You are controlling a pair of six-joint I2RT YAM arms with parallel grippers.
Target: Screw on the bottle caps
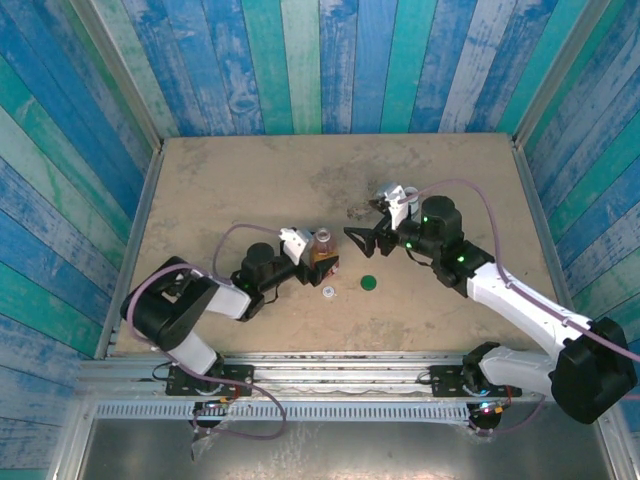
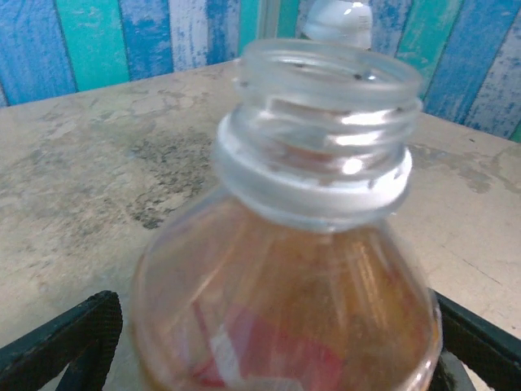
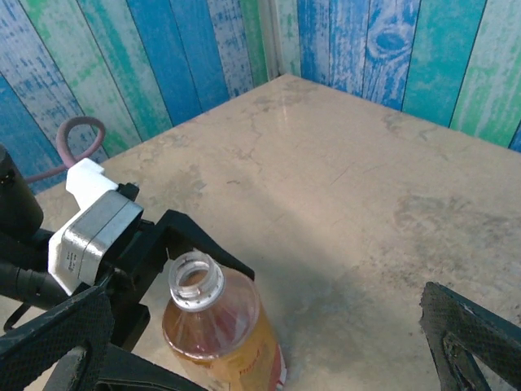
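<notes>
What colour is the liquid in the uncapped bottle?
Amber-orange; the bottle shows best in the right wrist view.

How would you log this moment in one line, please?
left claw: open astride bottle | right claw: open | green cap, white cap: on table

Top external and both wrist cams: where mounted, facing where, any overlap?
Top external: overhead from behind, looking down on the table; left arm and right arm show.
Left wrist: on the left arm, facing the far wall, close on the open neck of the amber bottle; left fingers in bottom corners.
Right wrist: on the right arm, tilted down at that bottle between the left fingers; right fingers in bottom corners.
Shared: all three see the uncapped bottle.
</notes>
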